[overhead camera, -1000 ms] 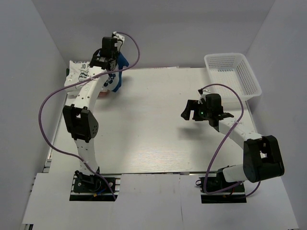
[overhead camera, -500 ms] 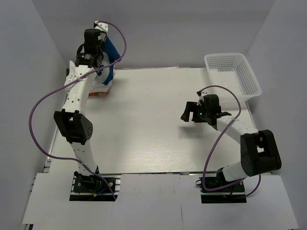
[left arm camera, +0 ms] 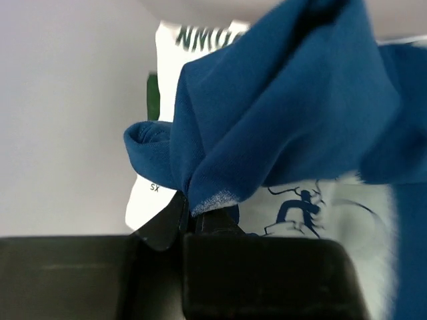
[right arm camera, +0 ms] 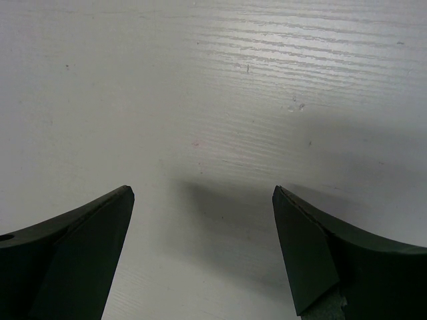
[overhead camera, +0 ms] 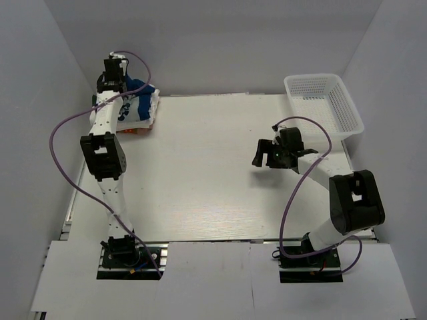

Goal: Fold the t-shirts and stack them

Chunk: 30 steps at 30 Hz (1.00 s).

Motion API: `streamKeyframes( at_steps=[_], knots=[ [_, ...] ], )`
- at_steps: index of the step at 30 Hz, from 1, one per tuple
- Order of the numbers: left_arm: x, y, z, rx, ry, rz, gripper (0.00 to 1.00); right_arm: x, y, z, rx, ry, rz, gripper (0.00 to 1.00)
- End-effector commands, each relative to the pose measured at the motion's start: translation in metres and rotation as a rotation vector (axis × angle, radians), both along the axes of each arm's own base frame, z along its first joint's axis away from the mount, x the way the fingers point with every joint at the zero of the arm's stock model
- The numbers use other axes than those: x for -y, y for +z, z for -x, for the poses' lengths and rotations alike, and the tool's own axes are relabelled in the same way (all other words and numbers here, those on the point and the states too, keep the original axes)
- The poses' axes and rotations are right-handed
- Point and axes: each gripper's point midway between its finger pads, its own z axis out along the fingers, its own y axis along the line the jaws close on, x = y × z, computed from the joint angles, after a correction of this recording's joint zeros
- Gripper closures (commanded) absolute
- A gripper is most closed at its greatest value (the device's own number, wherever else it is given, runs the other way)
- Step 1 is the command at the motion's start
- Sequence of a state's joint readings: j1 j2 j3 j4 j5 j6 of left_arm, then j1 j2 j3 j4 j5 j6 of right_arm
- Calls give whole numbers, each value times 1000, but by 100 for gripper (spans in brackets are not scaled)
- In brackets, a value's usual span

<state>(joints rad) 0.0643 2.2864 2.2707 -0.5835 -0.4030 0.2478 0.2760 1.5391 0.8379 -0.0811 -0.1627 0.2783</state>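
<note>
A dark blue t-shirt (overhead camera: 138,87) hangs bunched from my left gripper (overhead camera: 113,81) at the table's far left corner, drooping onto a stack of white t-shirts (overhead camera: 137,111). In the left wrist view the gripper (left arm camera: 193,212) is shut on a fold of the blue t-shirt (left arm camera: 280,113). Below it lies a white t-shirt (left arm camera: 347,220) with dark lettering. My right gripper (overhead camera: 261,152) hovers over the table right of centre. The right wrist view shows it (right arm camera: 203,193) open, with only bare tabletop between its fingers.
A white mesh basket (overhead camera: 323,103) stands at the far right corner of the white table (overhead camera: 200,193). Something orange (overhead camera: 131,133) peeks out under the stack's near edge. Grey walls close in behind and on both sides.
My left arm has swung left and back toward the corner, carrying the blue t-shirt, which now droops over the white stack. The right arm has barely shifted.
</note>
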Motion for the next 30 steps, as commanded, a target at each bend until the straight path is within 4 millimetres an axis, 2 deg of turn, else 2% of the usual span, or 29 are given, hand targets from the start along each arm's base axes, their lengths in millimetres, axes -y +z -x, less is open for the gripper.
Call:
streamKeyframes(
  at_steps=[1, 4, 5, 8, 9, 10, 16, 18, 20, 21, 22, 23, 24, 25, 26, 27, 28, 29, 30],
  knots=[
    [-28, 31, -6, 122, 59, 52, 100, -2, 11, -13, 29, 6, 4, 10],
    [-42, 23, -7, 128, 87, 85, 96, -4, 9, -14, 21, 5, 0, 10],
    [-52, 24, -6, 138, 102, 83, 78, -6, 8, -14, 19, 15, -2, 10],
    [-53, 6, -5, 110, 100, 109, 33, -9, 6, -15, 6, 20, -18, 10],
    [-60, 8, -5, 127, 115, 116, 4, -10, 6, -15, 1, 25, -21, 10],
    [-61, 2, -3, 113, 124, 113, 0, -11, 6, -16, -3, 25, -23, 10],
    [-71, 17, -1, 192, 224, 119, 0, -16, 10, -15, 5, 45, -45, 10],
    [-68, 30, 2, 222, 229, 147, 0, -17, 13, -13, 22, 51, -53, 10],
    [-56, 48, 6, 240, 181, 193, 0, -18, 24, -12, 57, 50, -68, 10],
    [-42, 48, 9, 230, 167, 234, 0, -16, 25, -11, 63, 43, -71, 10],
    [-33, 48, 13, 222, 141, 274, 0, -17, 39, -11, 104, 45, -82, 10],
    [-20, 53, 16, 224, 119, 312, 0, -16, 40, -8, 113, 44, -85, 10],
    [-10, 81, 28, 268, 92, 355, 0, -14, 39, -6, 111, 26, -93, 10],
    [10, 71, 37, 236, 49, 456, 0, -12, 56, -6, 164, 12, -102, 10],
    [19, 74, 48, 235, 38, 501, 0, -7, 46, 4, 141, 1, -97, 10],
    [32, 39, 65, 165, 47, 549, 0, -6, 46, 6, 135, -20, -105, 10],
    [52, 87, 78, 297, -39, 585, 0, -4, 54, 7, 160, -32, -110, 10],
    [59, 89, 92, 326, -49, 616, 0, -2, 53, 13, 159, -42, -109, 10],
    [74, 42, 115, 247, -39, 663, 0, -2, 60, 15, 166, -64, -132, 10]
  ],
)
